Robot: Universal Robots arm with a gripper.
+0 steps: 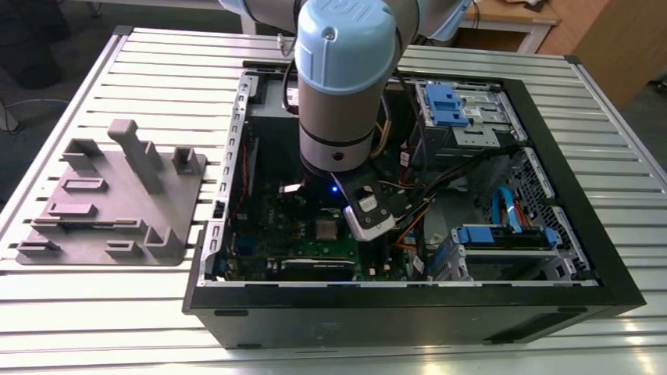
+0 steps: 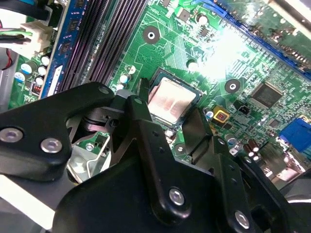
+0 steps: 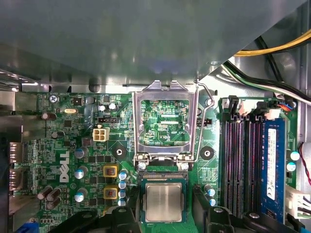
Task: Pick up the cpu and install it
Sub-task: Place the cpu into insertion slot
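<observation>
The cpu sits in its socket, gripper spread open astride it.
I want both fingers clear of its edges: any sideways drag could shift it.

Pale slatted metal counter carries open black computer case at centre, grey plastic tray with upright blocks towards exterior view's left.

The pincer is held inside an open computer case, over its green board; a grey tray is set on the surface, at the exterior view's left.
</observation>
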